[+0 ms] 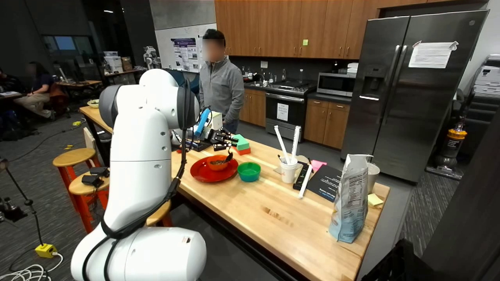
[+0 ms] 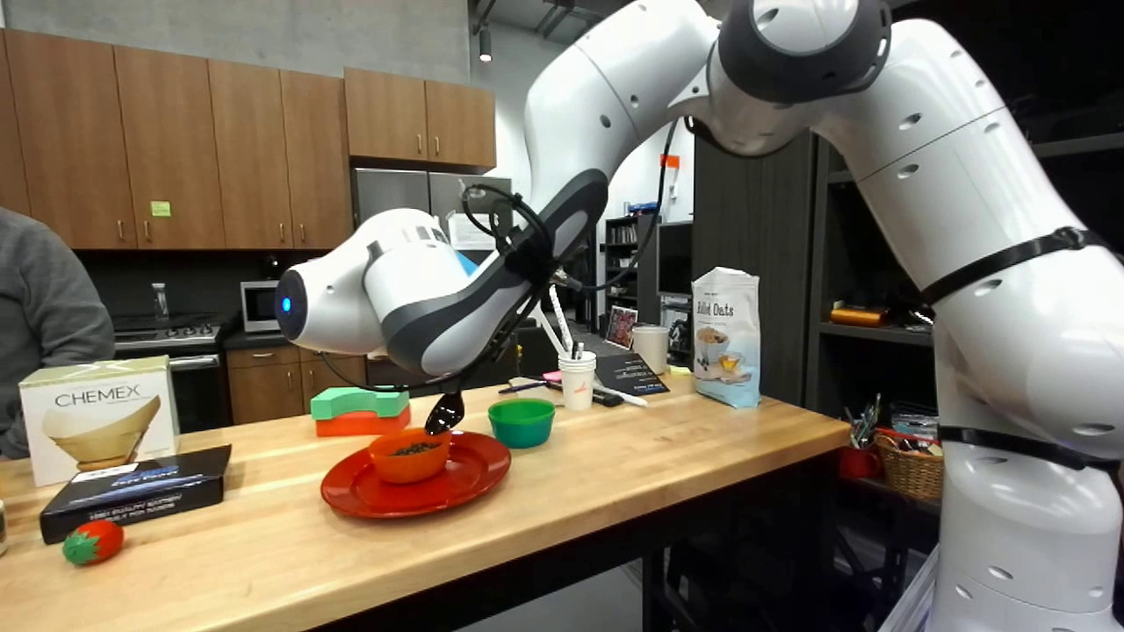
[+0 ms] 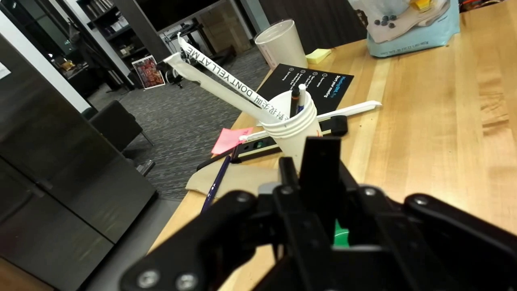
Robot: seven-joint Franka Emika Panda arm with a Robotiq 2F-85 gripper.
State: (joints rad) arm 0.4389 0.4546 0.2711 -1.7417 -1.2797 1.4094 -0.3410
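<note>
Claw (image 1: 230,143) grips blk spoon (image 2: 445,412) @ orng bowl (image 2: 410,469) rim.

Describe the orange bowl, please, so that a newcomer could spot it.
On the wooden table, find the red plate. The orange bowl sits on it, holding dark bits, with a black spoon near its rim. Its colour and the plate beneath it set it apart from the green bowl alongside.
</note>
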